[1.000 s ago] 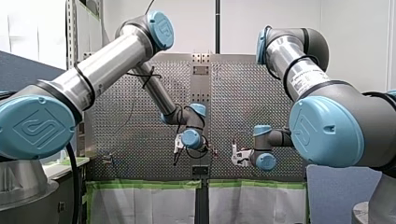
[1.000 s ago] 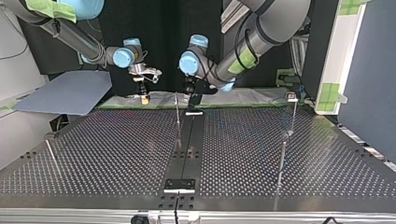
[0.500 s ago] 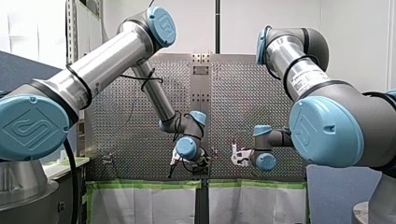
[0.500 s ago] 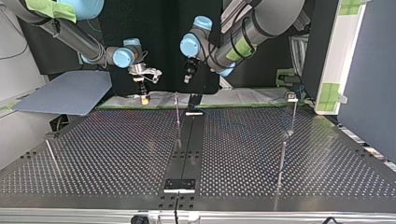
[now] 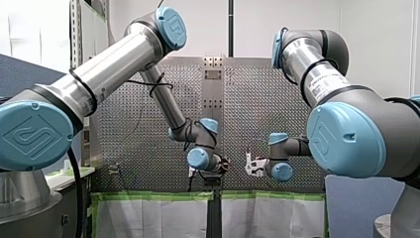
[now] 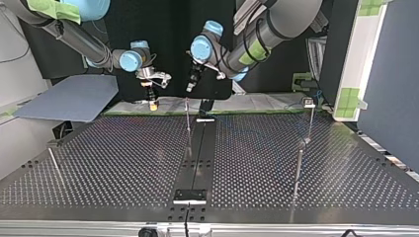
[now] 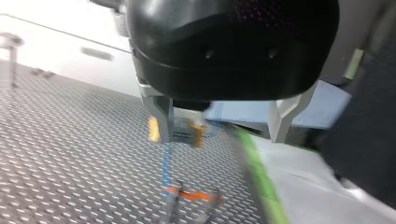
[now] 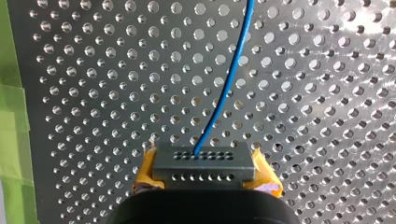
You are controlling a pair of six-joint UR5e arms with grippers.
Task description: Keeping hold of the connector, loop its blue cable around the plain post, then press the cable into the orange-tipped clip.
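Connector (image 8: 204, 163): a grey block with rows of small holes. It is held over the perforated table (image 8: 327, 93), close to the green tape (image 8: 9, 116) along the table's edge.
Blue cable (image 8: 229, 84): leaves the connector's top face and runs in a gentle curve away over the holes, out of the right wrist view.
Right gripper (image 8: 205, 173): its yellow pads (image 8: 145, 170) are clamped on the connector's two ends. In the top view it hangs at the far edge of the table, left of the middle (image 6: 150, 94).
Orange-tipped clip (image 7: 191, 196): seen only blurred in the left wrist view, low on the table ahead of the left gripper, with the cable running down towards it. Whether the cable touches it cannot be told.
Left gripper (image 7: 222, 137): black body with metal fingers (image 7: 161, 112) spread wide, nothing between them. It is raised off the table just beside the right gripper.
Thin upright post (image 6: 188, 126): stands near the table's middle line, below the left gripper in the top view.
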